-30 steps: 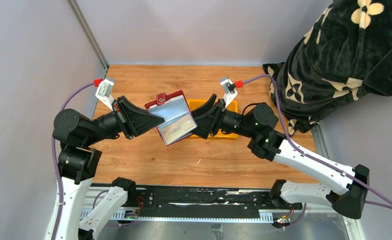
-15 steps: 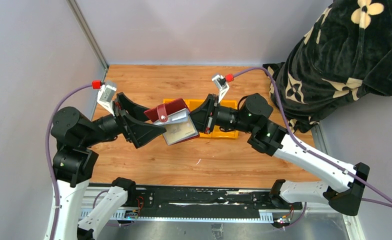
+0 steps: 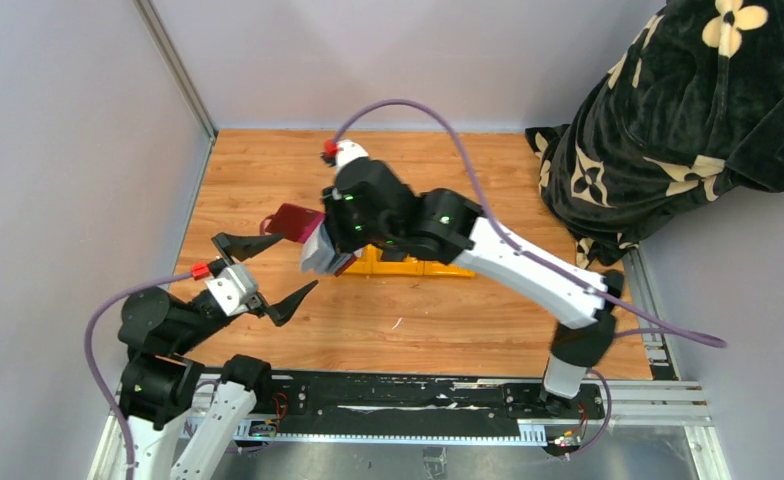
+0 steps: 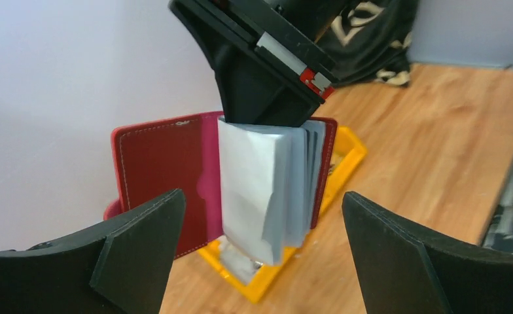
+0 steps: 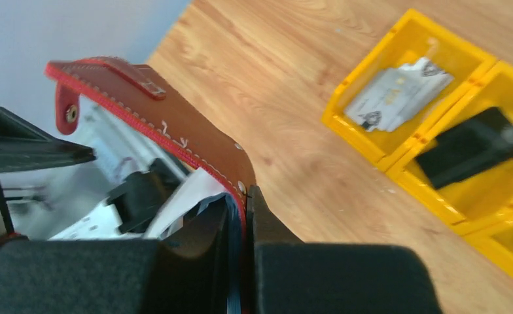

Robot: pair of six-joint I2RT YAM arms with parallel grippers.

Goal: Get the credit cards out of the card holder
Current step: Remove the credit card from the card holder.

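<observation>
The maroon card holder (image 3: 290, 221) hangs open above the table, left of the yellow tray (image 3: 413, 267). My right gripper (image 5: 244, 196) is shut on its red cover (image 5: 162, 124) and the edge of the grey sleeves (image 4: 260, 190), pinching from above. My left gripper (image 3: 268, 272) is open, nearer than the holder and apart from it, with its fingers (image 4: 142, 242) spread wide on either side. Several silvery-grey credit cards lie in the tray's end compartment and a dark one (image 5: 470, 147) in the compartment beside it. Whether any card is in the sleeves cannot be seen.
A black cloth with pale flowers (image 3: 688, 110) is heaped at the back right corner. Grey walls close the left and back sides. A black rail (image 3: 398, 395) runs along the near edge. The right arm (image 3: 528, 265) stretches diagonally over the tray.
My left gripper has let go of the card holder, opened wide and drawn back toward the near left. The right gripper has shut on the holder and swung it left over the table.
</observation>
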